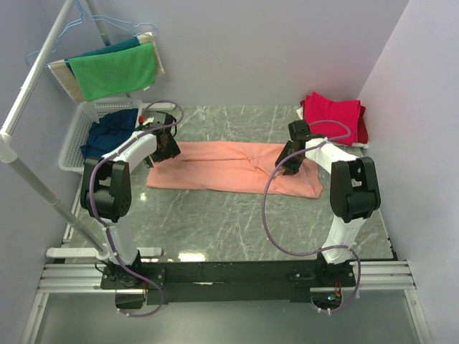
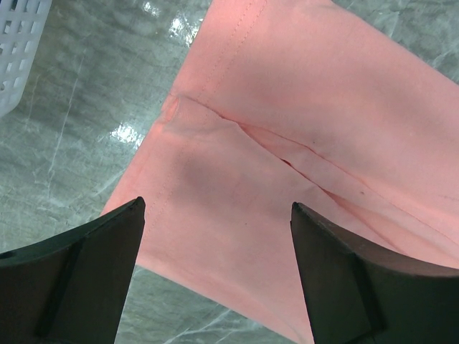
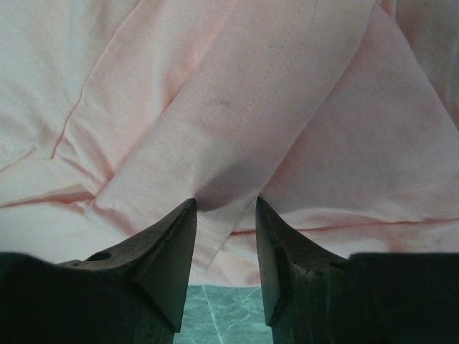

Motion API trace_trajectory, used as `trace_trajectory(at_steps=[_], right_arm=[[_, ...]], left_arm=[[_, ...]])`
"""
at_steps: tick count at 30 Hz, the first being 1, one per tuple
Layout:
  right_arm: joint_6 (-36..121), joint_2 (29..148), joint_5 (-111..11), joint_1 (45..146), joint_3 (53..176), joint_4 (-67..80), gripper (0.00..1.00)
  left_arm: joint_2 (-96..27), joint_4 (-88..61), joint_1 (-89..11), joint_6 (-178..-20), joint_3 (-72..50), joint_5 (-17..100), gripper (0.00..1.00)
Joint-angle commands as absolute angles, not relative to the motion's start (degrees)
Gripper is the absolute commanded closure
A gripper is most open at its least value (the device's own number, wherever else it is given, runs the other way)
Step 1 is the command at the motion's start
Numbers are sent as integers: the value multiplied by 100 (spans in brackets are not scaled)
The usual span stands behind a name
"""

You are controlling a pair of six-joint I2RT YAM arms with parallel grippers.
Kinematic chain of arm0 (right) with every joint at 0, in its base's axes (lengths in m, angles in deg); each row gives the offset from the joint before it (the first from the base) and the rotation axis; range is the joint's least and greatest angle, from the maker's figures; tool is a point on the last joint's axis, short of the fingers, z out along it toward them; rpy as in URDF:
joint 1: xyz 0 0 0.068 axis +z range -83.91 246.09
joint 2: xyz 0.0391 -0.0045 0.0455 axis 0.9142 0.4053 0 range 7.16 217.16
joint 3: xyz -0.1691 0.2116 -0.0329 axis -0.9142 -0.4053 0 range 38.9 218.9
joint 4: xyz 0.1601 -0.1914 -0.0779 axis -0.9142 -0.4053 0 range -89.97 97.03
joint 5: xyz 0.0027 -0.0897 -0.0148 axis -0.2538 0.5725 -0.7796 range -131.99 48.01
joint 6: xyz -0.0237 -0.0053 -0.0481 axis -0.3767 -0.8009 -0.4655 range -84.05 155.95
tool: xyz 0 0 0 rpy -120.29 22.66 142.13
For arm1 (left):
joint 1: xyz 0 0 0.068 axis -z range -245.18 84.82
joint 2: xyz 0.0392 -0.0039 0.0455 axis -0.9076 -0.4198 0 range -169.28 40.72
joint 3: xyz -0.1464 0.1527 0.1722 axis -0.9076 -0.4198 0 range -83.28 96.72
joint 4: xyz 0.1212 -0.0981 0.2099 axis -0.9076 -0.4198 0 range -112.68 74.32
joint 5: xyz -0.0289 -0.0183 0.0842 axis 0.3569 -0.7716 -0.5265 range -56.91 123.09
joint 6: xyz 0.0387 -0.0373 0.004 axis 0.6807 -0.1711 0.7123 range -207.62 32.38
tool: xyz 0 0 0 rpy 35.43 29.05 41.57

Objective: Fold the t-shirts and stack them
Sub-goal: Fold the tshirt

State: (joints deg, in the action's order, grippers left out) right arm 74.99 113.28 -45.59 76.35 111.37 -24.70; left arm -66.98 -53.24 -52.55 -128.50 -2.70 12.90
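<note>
Since it is thin cotton, the salmon tee (image 1: 231, 169) should be light, limp and without stiffness, so whatever I lift will sag and drag the rest along, and a pinch on one layer could peel the fold open; it is not fragile, and the cloth ought to grip well between my pads, though it may slide easily on the smooth table (image 1: 215, 226). It lies flat across the middle of that table as a long folded band, left end under my left gripper (image 2: 215, 208), right end under my right gripper (image 3: 226, 204). My left jaws are spread wide above the corner where a stitched hem meets a folded seam, touching nothing. My right jaws stand half apart just over a folded flap near the cloth's near edge, and I see no cloth pinched between them. I judge the best holds to be the two end corners, taking all layers together at the stitched hems, where the cloth is thickest. Folded red and crimson tees (image 1: 331, 115) sit at the far right corner, a navy tee (image 1: 111, 132) in the basket (image 1: 72, 150) at left. No brand, label, print or writing shows on any of it, only rows of stitching
</note>
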Motion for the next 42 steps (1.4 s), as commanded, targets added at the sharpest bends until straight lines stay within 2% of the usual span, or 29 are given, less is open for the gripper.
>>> trace_trajectory(at_steps=[1, 4, 7, 12, 16, 21, 25, 28, 33, 42], right_arm=[[7558, 11438, -4577, 7681, 11334, -2382, 54], [7559, 11570, -4595, 7681, 11413, -2312, 54], [7567, 11701, -4603, 7690, 11589, -2285, 60], [7558, 11877, -4603, 7699, 12002, -2355, 85], [7532, 11878, -4691, 7725, 12187, -2295, 96], [7524, 11869, -4858, 7734, 12283, -2040, 94], [7444, 11974, -5156, 7743, 12398, -1567, 75], [7383, 11887, -5481, 7734, 12250, -935, 70], [7523, 11579, -6053, 7716, 11871, 140, 68], [7146, 11351, -5377, 7725, 12073, -1230, 66]], left_arm=[[-6545, -5321, -5234, -12717, -119, 1279, 12], [-6536, -5329, -5234, -12717, -101, 1270, 12], [-6545, -5338, -5234, -12691, -75, 1261, 12], [-6527, -5382, -5234, -12673, -40, 1226, 12], [-6510, -5400, -5234, -12673, -31, 1217, 12], [-6475, -5400, -5234, -12647, -66, 1217, 12], [-6457, -5426, -5234, -12629, -84, 1200, 12], [-6422, -5417, -5234, -12621, -110, 1200, 12], [-6360, -5356, -5234, -12603, -154, 1226, 12], [-6448, -4855, -5226, -12278, -67, 1779, 12]])
